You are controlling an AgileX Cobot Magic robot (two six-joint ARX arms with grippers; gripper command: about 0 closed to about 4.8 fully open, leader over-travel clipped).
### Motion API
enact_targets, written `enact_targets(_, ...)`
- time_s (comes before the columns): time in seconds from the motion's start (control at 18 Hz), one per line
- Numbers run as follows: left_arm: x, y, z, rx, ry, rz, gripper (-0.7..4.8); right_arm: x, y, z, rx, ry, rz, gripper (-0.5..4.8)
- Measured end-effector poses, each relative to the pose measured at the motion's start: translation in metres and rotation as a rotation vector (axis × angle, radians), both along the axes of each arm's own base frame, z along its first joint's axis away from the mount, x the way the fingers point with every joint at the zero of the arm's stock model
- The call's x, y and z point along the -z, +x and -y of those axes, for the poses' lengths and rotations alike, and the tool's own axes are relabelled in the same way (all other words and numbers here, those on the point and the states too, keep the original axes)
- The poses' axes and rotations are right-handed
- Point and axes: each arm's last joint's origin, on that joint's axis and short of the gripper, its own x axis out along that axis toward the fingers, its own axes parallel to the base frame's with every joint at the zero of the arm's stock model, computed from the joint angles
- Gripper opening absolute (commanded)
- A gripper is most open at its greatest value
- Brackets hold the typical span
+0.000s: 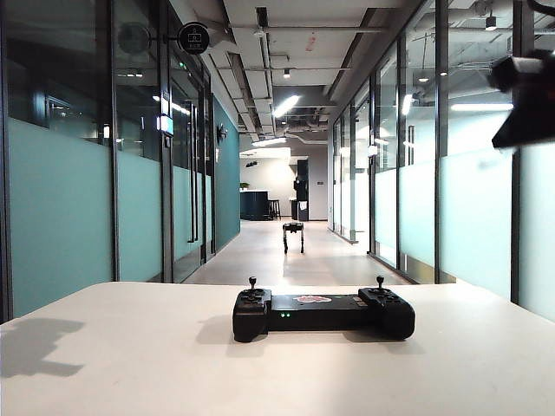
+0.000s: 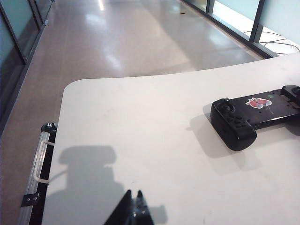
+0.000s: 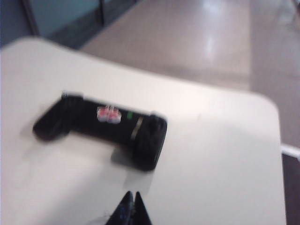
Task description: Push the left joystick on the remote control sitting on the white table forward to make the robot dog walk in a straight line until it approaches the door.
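Note:
The black remote control (image 1: 323, 312) lies in the middle of the white table (image 1: 130, 364), with its left joystick (image 1: 252, 282) standing upright and untouched. Far down the corridor the small robot dog (image 1: 293, 234) stands on the floor. My left gripper (image 2: 133, 193) hovers shut and empty over bare table, well short of the remote control (image 2: 255, 117) and its left joystick (image 2: 228, 106). My right gripper (image 3: 132, 194) is also shut and empty, a short way back from the blurred remote control (image 3: 103, 126). Only my right gripper's fingers show in the exterior view.
Glass walls line both sides of the corridor (image 1: 260, 256), and a dark door (image 1: 302, 186) stands at its far end. A dark part of the right arm (image 1: 525, 95) hangs at the upper right. A black metal frame (image 2: 40, 168) runs along the table's side edge.

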Motion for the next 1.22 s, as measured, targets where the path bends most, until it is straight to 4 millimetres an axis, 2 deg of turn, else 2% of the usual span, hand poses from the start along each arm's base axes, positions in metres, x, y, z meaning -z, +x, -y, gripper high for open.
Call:
enact_targets(0.44, 0.0, 0.0, 0.0, 0.0, 0.0, 0.001, -0.05, 0.043, -0.04, 0.02, -0.036, 0.037, 0.067, -0.06)
enact_targets(0.67, 0.0, 0.0, 0.0, 0.0, 0.0, 0.001, -0.05, 0.05, -0.045, 0.035, 0.108, 0.034, 0.154, -0.06)
enact_targets(0.94, 0.0, 0.0, 0.0, 0.0, 0.0, 0.001, -0.05, 0.047, -0.046, 0.057, 0.247, 0.047, 0.227, -0.06)
enact_targets(1.22, 0.0, 0.0, 0.0, 0.0, 0.0, 0.0, -0.05, 0.033, -0.055, 0.074, 0.33, 0.071, 0.393, -0.06)
